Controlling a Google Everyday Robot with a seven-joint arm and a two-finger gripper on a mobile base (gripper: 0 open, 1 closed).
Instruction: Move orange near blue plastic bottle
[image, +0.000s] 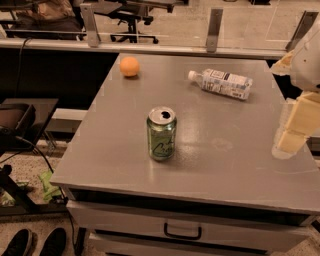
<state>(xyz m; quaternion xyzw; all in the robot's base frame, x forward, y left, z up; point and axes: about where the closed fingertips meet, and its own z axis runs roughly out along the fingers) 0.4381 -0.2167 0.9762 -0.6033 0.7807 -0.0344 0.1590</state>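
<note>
The orange is a small round fruit at the far left of the grey table top. The blue plastic bottle lies on its side at the far right, white cap pointing left, with a printed label. The two are well apart. My gripper shows at the right edge of the view, above the table's right side, well clear of both the bottle and the orange. It holds nothing that I can see.
A green soda can stands upright, opened, in the middle of the table. A glass partition with metal posts runs behind the table. A dark side table and cables are on the left. A drawer handle is below the front edge.
</note>
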